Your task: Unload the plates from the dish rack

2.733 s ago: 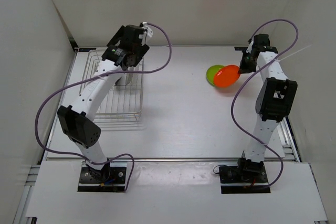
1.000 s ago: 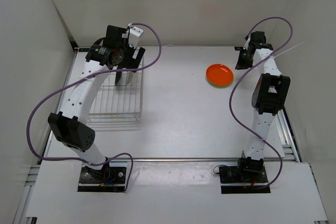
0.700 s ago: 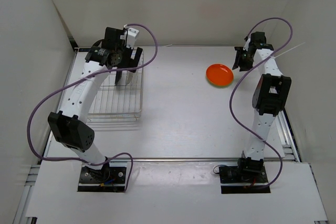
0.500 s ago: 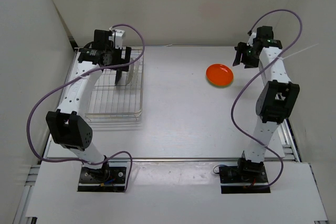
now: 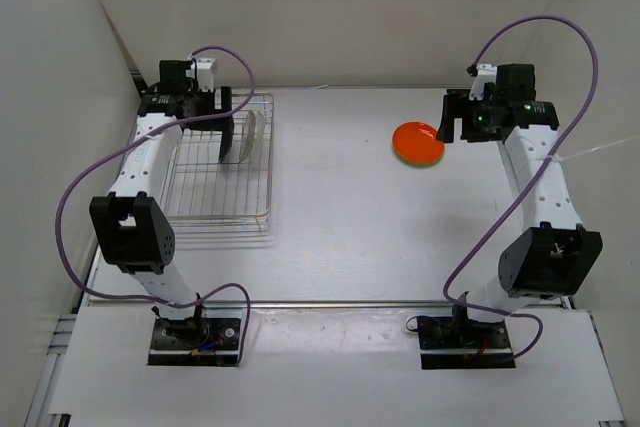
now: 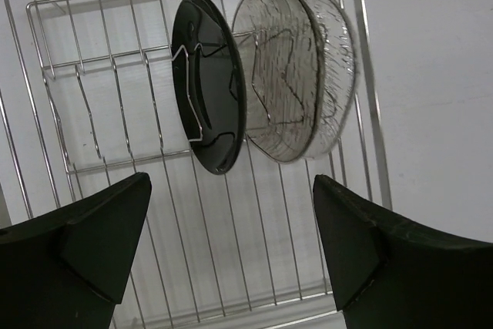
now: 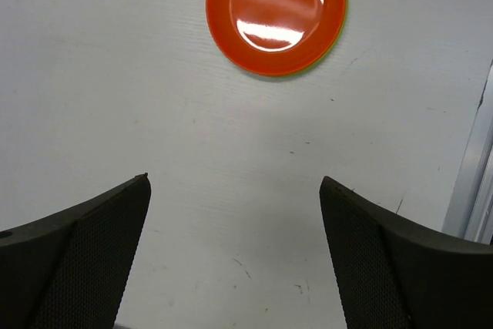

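Note:
The dish rack (image 5: 215, 187) (image 6: 92, 113) is a silver wire basket at the table's far left. A glossy black plate (image 6: 209, 82) (image 5: 228, 144) and two clear plates (image 6: 296, 71) (image 5: 251, 135) stand on edge in it, side by side. My left gripper (image 6: 231, 181) (image 5: 205, 119) hovers open above them, holding nothing. At the far right an orange-red plate (image 7: 276, 13) (image 5: 418, 142) lies flat on the table, with a lime green plate's rim (image 7: 341, 25) peeking out beneath it. My right gripper (image 7: 235, 180) (image 5: 450, 119) hangs open and empty just beside the stack.
White walls close in the table on the left, back and right. A metal rail (image 7: 477, 182) runs along the table's right edge. Purple cables loop over both arms.
My right gripper has opened and drawn back from the orange-red plate, which now lies on the green one. My left arm has swung left over the rack, still open.

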